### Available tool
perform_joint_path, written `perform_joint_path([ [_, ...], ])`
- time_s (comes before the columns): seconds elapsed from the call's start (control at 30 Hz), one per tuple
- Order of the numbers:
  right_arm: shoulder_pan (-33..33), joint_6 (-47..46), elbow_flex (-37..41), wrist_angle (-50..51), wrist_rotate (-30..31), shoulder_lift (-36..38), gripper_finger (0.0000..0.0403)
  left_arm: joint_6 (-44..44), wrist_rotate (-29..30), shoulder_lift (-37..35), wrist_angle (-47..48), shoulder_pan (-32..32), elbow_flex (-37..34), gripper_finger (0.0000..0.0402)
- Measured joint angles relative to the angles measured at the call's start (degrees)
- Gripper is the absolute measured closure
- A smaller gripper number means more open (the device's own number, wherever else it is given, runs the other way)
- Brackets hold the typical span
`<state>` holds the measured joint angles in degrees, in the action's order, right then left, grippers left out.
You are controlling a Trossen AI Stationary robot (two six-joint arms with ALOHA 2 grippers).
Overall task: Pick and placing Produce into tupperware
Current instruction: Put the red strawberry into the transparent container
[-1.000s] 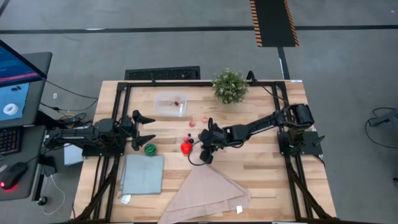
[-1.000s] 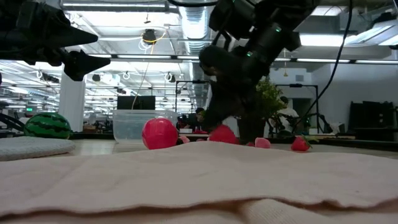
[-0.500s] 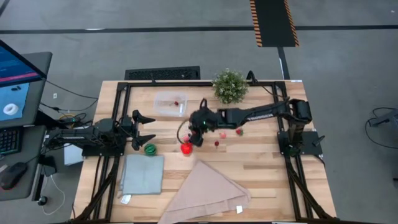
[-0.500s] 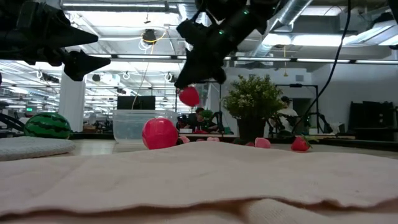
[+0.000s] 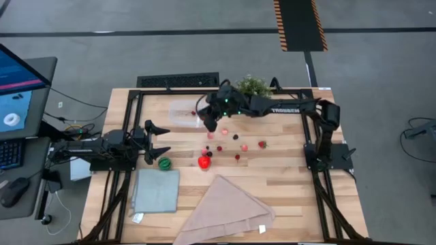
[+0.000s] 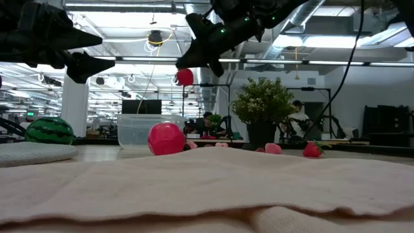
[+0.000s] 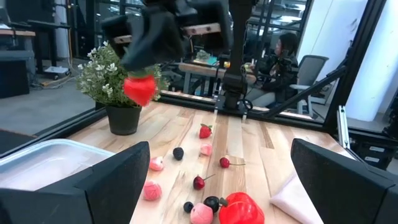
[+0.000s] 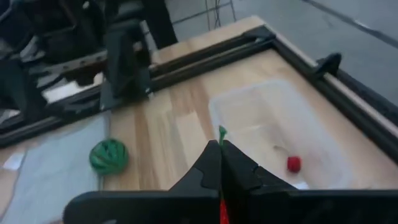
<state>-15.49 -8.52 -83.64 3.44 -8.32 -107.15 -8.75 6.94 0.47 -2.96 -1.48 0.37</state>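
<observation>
We start with the pale wooden slatted counter [image 5: 286, 184], which carries a beige folded cloth [image 5: 228, 211] at the near edge and a flat grey-blue square cloth [image 5: 155, 190] beside it. At the far edge stands a bushy green potted plant [image 5: 253, 85].

Next to the plant sits the small clear rectangular plastic tupperware [image 5: 182, 113], its long axis running across the counter, with one small red piece [image 8: 293, 163] already inside.

Our right arm reaches across from its base, and the white word TROSSEN on its forearm is the only lettering we can read. Its right gripper [image 5: 210, 122] hangs in the air at the tupperware's right-hand end, fingers pinched shut on a small red toy fruit with a green stalk [image 6: 185, 77]. That fruit is well above the counter and, as we judge it, just short of the container's rim, so the coming move turns on carrying it a little farther towards the left arm before release.

The left gripper [image 5: 161, 141] waits near the left edge, fingers spread wide and holding nothing, with a round green striped toy melon [image 5: 164, 162] just beside it.

The remaining Produce lies loose between the two arms: a larger red toy pepper [image 5: 204, 162], then tiny pink, red and dark pieces [image 5: 236, 137] scattered to its right.
</observation>
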Motion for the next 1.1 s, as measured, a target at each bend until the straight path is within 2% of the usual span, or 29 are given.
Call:
perform_joint_path([
  [0.07,-0.6,0.0,-0.1,-3.1,-0.6,-1.0,0.0392,0.0,0.0,0.0,0.0,0.0,0.0,0.0020],
  [0.2,-2.2,-2.2,-1.5,-6.8,-5.5,-3.7,0.0389,0.8,0.4,0.0,-0.1,0.0,0.0,0.0020],
  [0.53,-4.5,-3.5,-13.0,-1.5,-8.2,-14.3,0.0390,1.4,1.4,0.0,-0.3,0.0,0.0,0.0020],
  [0.77,-4.9,-5.0,-21.4,4.2,-8.2,-20.9,0.0365,1.3,1.2,0.0,-0.2,0.0,0.0,0.0020],
  [1.1,-4.9,-5.0,-23.5,6.0,-8.4,-22.4,0.0378,0.8,1.0,0.0,-0.2,0.0,0.0,0.0020],
])
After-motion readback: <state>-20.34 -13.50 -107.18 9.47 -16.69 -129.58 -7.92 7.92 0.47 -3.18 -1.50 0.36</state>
